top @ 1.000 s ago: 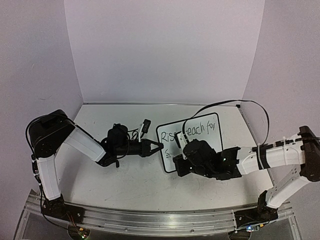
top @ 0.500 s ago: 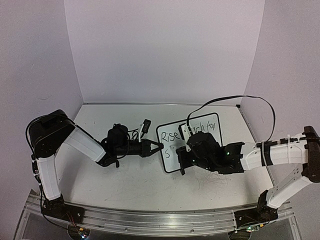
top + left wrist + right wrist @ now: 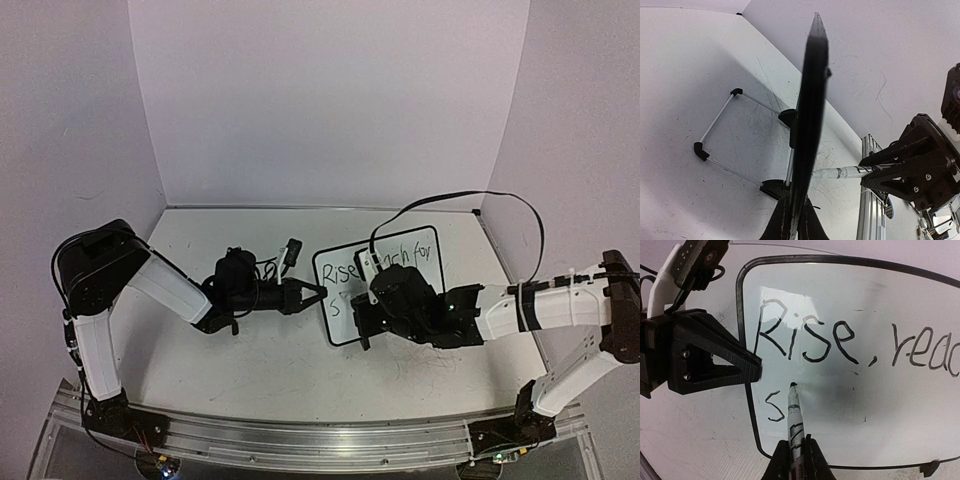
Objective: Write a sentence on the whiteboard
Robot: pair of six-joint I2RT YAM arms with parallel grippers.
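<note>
The sentence [image 3: 840,340] looks roughly 2 thirds done: line 1 reads "Rise, reach for" as far as both views show it, while line 2 holds only an "S", so the rest of the last word is left to write. The right gripper [image 3: 796,455] is clamped tight on a marker [image 3: 795,415], whose black tip touches the board just at 3 o'clock of that "S" and at 6 o'clock of "Rise". The whiteboard [image 3: 880,410] stands mid-table, at 3 o'clock of the left gripper [image 3: 318,293], which is closed on the board's left edge, seemingly to steady it. It is a small white panel with a thin black rounded frame, propped at a tilt on a wire stand [image 3: 720,127], its strokes thin, black and slightly uneven.
</note>
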